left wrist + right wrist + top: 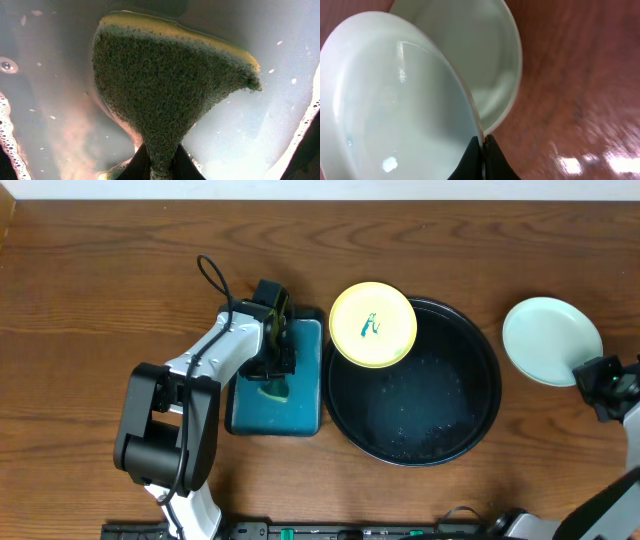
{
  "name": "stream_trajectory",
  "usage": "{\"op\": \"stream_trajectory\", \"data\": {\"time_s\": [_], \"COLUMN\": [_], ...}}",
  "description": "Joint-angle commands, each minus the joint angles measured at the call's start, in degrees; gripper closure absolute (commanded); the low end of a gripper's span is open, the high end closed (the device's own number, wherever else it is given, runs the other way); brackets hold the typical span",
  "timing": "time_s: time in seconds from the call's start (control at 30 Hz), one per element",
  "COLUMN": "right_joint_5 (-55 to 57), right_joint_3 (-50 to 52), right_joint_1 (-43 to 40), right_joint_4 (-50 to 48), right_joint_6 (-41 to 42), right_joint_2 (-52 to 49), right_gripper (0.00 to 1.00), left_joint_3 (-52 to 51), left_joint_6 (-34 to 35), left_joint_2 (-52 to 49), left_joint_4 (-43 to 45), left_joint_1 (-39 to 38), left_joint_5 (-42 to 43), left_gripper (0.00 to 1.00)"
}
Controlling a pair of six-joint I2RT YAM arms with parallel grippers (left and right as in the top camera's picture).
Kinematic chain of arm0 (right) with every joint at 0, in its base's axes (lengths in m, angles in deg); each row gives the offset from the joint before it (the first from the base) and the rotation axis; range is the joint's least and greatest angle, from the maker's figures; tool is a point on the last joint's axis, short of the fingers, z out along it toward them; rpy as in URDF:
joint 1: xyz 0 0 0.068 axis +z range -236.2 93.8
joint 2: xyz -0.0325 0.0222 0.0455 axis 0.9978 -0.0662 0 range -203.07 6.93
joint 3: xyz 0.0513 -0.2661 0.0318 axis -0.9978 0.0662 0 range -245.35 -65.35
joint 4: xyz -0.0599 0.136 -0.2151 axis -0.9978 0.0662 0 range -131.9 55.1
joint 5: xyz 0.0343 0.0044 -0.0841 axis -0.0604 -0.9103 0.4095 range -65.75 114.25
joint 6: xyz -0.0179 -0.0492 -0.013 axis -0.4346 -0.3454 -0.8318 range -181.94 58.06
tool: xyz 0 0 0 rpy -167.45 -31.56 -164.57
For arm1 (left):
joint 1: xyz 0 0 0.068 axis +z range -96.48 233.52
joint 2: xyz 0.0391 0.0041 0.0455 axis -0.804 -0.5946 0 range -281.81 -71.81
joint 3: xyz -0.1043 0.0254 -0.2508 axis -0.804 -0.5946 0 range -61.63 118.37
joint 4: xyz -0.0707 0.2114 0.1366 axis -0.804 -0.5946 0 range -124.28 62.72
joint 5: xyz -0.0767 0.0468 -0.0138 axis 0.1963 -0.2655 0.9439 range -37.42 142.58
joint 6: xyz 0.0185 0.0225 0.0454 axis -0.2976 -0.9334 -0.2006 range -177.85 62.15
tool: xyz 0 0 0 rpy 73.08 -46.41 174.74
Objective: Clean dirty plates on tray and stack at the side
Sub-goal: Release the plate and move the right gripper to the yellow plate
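The yellow plate [372, 325] lies at the far left edge of the big black tray [470, 410], and part of it sits over the rim. It has a small teal scribble on it.

Just to the left of the black tray is a small teal tray [305, 415]. The left gripper [272, 372] hangs over it, with its fingers closed tight on a sponge [273, 389]. In the left wrist view the sponge is rough and green with a yellow edge. Its bottom end is pinched between the two dark fingers [134, 168]. The surface under it is wet, with little bubbles.

On the right side of the brown table [100, 280], away from the black tray, is a pale plate [550, 335]. The right gripper [592, 375] is closed on its near right rim. In the right wrist view the thin dark fingers [470, 161] pinch that rim. The pale plate is tilted above a second pale plate [487, 55], which lies on the table. I cannot tell if the two plates touch. Both look clean and shiny.
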State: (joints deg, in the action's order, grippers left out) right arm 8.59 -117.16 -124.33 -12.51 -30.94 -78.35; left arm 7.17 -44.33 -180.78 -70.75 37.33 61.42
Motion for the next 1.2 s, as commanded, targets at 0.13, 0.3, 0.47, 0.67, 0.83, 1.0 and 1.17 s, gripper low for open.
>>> {"op": "stream_trajectory", "data": {"time_s": [0.13, 0.3, 0.47, 0.67, 0.83, 1.0, 1.17], "right_joint_5": [0.87, 9.88, 12.61, 12.44, 7.04, 2.93, -1.36], "right_joint_3": [-0.87, -0.87, -0.87, -0.87, -0.87, -0.87, -0.87], "right_joint_1": [-0.46, -0.46, -0.44, -0.39, -0.35, 0.02, 0.02], "right_joint_4": [-7.26, -7.91, -9.55, -12.02, -14.86, -15.15, -14.51], "right_joint_6": [1.14, 1.14, 1.11, 1.09, -2.19, -5.4, -5.51], "right_joint_2": [-4.48, -5.88, -8.22, -11.26, -13.0, -13.27, -13.25], "right_gripper": [0.99, 0.99, 0.99, 0.99, 0.75, 0.62, 0.55], "left_joint_3": [-0.79, -0.79, -0.79, -0.79, -0.79, -0.79, -0.79], "left_joint_6": [0.13, 0.13, 0.13, 0.13, 0.13, 0.13, 0.13], "left_joint_2": [-1.92, -1.92, -1.92, -1.92, -1.92, -1.92, -1.92], "left_joint_4": [0.0, 0.0, 0.02, 0.02, 0.02, 0.02, 0.0], "left_joint_1": [0.15, 0.15, 0.15, 0.15, 0.15, 0.15, 0.15], "left_joint_5": [-0.92, -0.92, -0.94, -0.92, -0.92, -0.94, -0.92], "left_gripper": [0.9, 0.9, 0.9, 0.89, 0.89, 0.89, 0.89]}}
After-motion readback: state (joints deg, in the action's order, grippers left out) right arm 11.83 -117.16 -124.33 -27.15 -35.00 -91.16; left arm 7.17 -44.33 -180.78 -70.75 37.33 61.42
